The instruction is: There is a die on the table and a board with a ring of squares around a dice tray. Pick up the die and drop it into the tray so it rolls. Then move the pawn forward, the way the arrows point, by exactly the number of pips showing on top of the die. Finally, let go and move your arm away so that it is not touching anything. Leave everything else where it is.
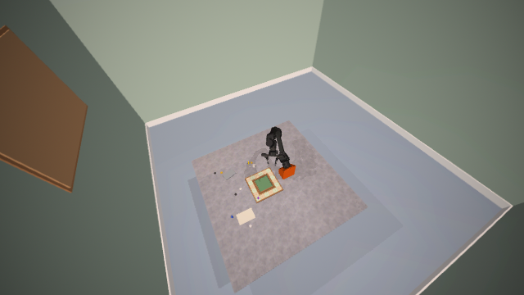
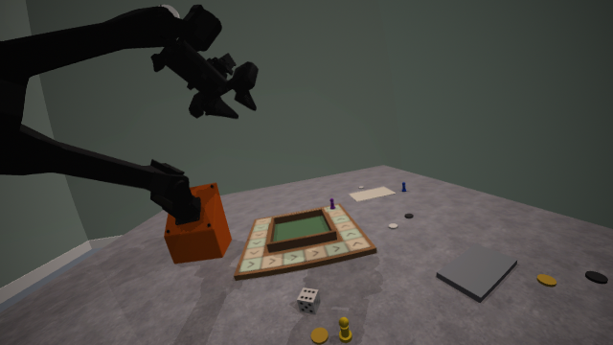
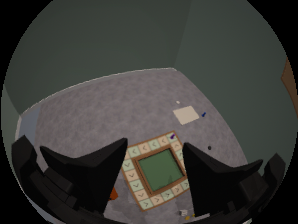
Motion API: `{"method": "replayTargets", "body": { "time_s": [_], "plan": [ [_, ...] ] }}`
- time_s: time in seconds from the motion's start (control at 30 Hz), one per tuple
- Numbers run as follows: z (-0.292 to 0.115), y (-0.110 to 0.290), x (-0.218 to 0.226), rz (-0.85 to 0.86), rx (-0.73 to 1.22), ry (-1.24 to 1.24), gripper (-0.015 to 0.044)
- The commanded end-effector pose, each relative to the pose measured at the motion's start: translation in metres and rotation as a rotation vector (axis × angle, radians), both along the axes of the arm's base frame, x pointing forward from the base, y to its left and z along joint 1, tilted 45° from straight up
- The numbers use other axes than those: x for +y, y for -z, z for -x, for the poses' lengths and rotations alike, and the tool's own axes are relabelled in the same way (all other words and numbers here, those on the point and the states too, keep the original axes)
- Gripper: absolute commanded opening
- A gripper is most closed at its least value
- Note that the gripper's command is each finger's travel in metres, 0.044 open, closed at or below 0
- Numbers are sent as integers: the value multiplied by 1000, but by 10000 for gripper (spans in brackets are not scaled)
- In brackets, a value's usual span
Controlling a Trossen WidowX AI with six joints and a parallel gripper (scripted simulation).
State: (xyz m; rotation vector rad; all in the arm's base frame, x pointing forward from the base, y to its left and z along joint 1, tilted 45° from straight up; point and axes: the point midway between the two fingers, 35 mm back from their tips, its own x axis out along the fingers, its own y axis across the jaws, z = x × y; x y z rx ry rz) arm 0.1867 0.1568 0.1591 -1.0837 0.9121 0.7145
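Observation:
The white die [image 1: 254, 165] [image 2: 307, 300] [image 3: 183, 212] lies on the table outside the board, with several pips on its top face. The board [image 2: 306, 269] [image 3: 132, 175] has arrowed squares around the green-floored tray [image 1: 263, 183] [image 2: 302, 230] [image 3: 161, 170], which holds no die. The purple pawn [image 1: 258, 198] [image 2: 332, 204] [image 3: 172, 136] stands upright on a corner square, at the board's far right in the exterior view. My gripper [image 1: 272, 164] [image 2: 246, 113] [image 3: 155, 145] is open, with nothing between its fingers. It hangs high above the table, clear of die, board and pawn.
A yellow pawn [image 2: 345, 331] and a yellow disc [image 2: 319, 335] stand close by the die. A grey slab [image 2: 477, 272], a cream card [image 2: 372, 194] [image 3: 186, 115], a blue pawn [image 2: 403, 187] and several discs lie farther off. My orange base [image 1: 287, 171] [image 2: 198, 244] is beside the board.

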Motion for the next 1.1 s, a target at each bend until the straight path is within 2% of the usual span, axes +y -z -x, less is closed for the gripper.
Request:
{"method": "replayTargets", "body": {
  "time_s": [0.0,0.17,0.33,0.5,0.67,0.77,1.07],
  "plan": [
    [-36,-2,-33,3,-35,237,275],
    [-77,-1,-95,27,-87,603,275],
    [-101,0,-169,62,-144,965,275],
    [-103,2,-250,111,-206,1320,275],
    [-81,5,-332,179,-272,1667,275],
    [-65,7,-353,203,-291,1762,275],
    [-65,16,-366,205,-293,1768,275]
  ]
}}
